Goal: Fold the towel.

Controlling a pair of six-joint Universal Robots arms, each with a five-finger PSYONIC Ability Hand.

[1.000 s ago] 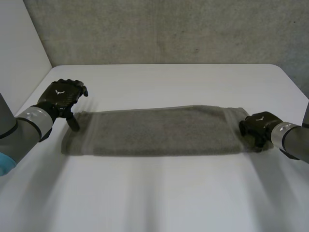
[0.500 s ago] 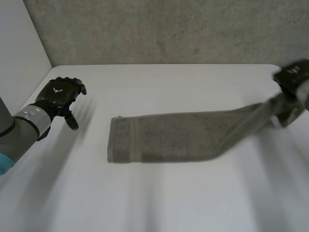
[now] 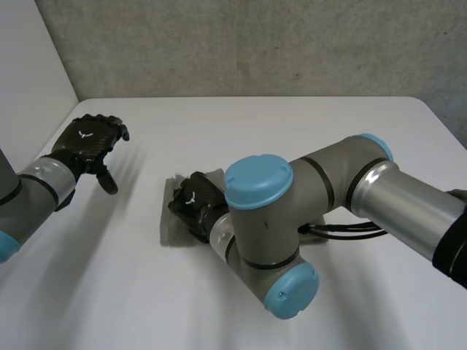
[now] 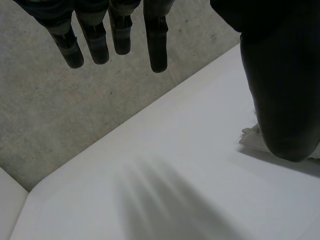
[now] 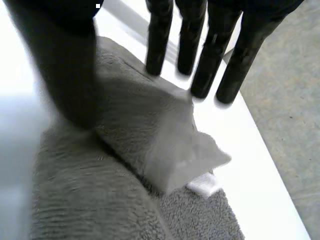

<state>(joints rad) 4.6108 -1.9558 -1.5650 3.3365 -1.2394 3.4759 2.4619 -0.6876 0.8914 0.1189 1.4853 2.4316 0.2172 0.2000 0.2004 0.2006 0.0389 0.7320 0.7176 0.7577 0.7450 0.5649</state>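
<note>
Grey towel [image 3: 169, 229] on the white table [image 3: 292, 131] in the head view, mostly hidden beneath the right arm [image 3: 328, 189], with just its left end showing past the right hand [image 3: 195, 204]. Right hand low over that end, on the cloth or just above it; cannot tell which from here. Left hand [image 3: 89, 142] well apart from the towel, off to the left above bare table, fingers loosely spread, holding nothing.

Left wrist view next: straight, slightly parted fingers [image 4: 157, 40] hanging over white table, grey wall [image 4: 50, 115] beyond, nothing in the grasp.

Right wrist view last: fingers [image 5: 207, 55] straight and side by side, reaching to the towel's far edge, thumb [image 5: 65, 75] set apart on the other side, palm over a raised upper layer [image 5: 115, 115] of terry. Pale corner [image 5: 192, 157] of that layer askew on the lower layer [image 5: 100, 210], not squared with its edge. No pinch visible between thumb and fingers; looks like a relaxed, spread hand.

Judged from this: first fold, end to end, largely done, one end laid across onto the other. Probably left to do: lifting the right hand clear, squaring the crooked corner, flattening the top layer, perhaps a second fold.
</note>
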